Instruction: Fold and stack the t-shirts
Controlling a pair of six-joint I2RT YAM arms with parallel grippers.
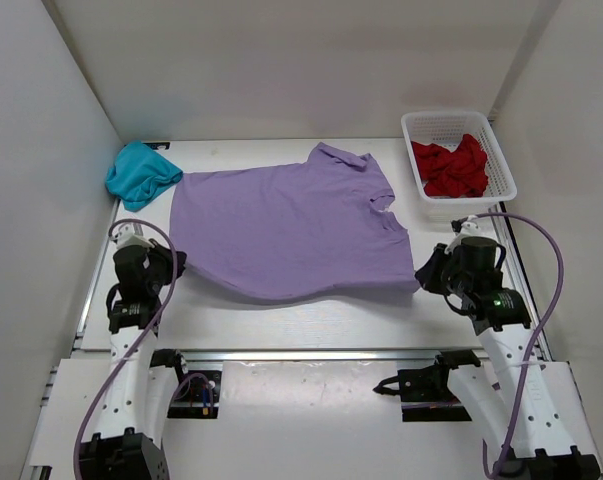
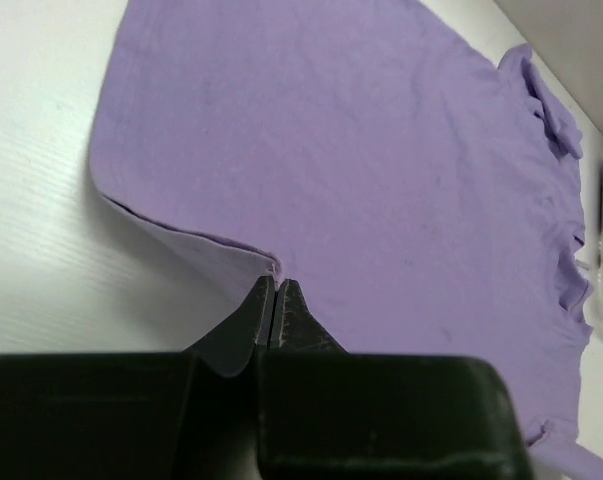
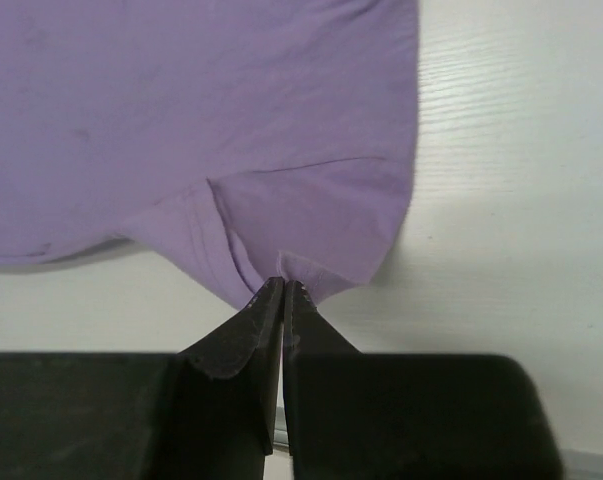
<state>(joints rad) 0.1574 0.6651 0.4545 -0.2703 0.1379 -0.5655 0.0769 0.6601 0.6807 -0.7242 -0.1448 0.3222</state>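
Left gripper [image 2: 276, 285] is pinched together on the near left corner of the lavender t-shirt [image 1: 281, 225]. Its two dark fingers meet on a small peak of cloth, and this lifts a fold of the edge off the table [image 1: 311, 325]. Right gripper [image 3: 283, 287] is likewise clamped on the near right corner, where a seamed flap puckers and tucks under itself at the tips. That flap is the near sleeve.

Holding both near corners at once looks like the set-up for a first fold. With the edge held at two points, the arms could carry it evenly across the shirt without the cloth twisting. Each arm takes the corner on its own side, probably so that neither has to reach across the other. The shirt lies spread flat across the middle of the table, its collar toward the right side.

The teal t-shirt [image 1: 141, 172] sits bunched at the far left of the table, just beside the lavender one's far left corner. The red t-shirt [image 1: 451, 167] lies crumpled inside the white mesh basket [image 1: 459, 114] at the far right. Neither looks folded, so the task seems to be at an early stage.

No brand, label or legible writing shows on the shirts, the basket or the arms in any view.
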